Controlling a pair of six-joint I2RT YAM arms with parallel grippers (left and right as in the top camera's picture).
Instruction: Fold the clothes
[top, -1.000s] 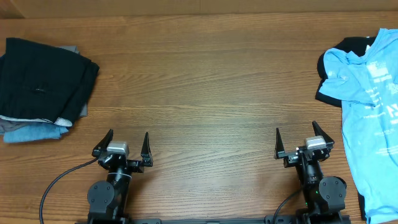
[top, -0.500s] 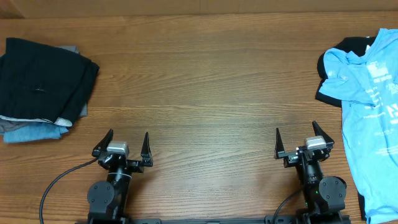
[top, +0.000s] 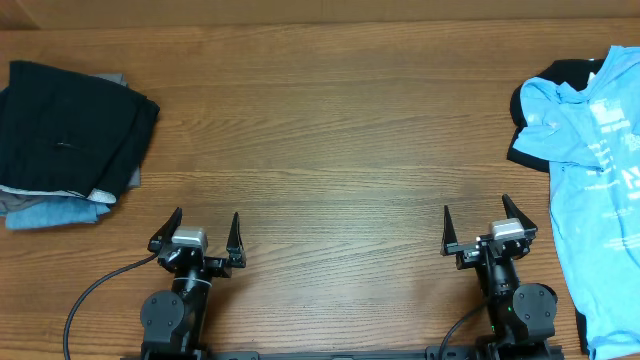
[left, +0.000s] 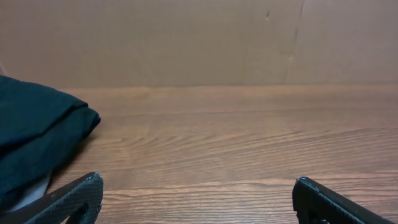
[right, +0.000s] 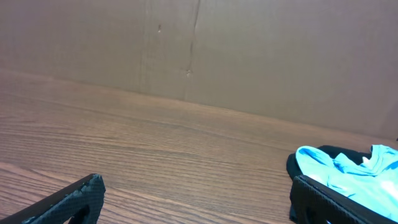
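Blue T-shirt (top: 595, 190) lies rumpled and unfolded on the counter (top: 330, 130), just off the outer side of the right gripper (top: 476, 208). It runs from beside the gripper to well ahead of it, along the counter's right edge, and part of it is cut off by the frame. White lettering faces up. Its far end overlaps a black shirt (top: 522, 150), which shows along the side nearer the gripper and past the collar.

Right gripper: fingers spread wide, holding nothing, not touching the T-shirt. Its wrist view catches the blue fabric and a black edge ahead and to the right of the fingers.

Left gripper (top: 206, 214): same, fingers wide apart, holding nothing, well apart from the T-shirt. Ahead of it and off to its left sits a folded stack (top: 70, 120): black on top, grey under that, a dull-blue piece (top: 50, 213) at the bottom. A cable (top: 90, 295) trails off to the left of that arm's base.
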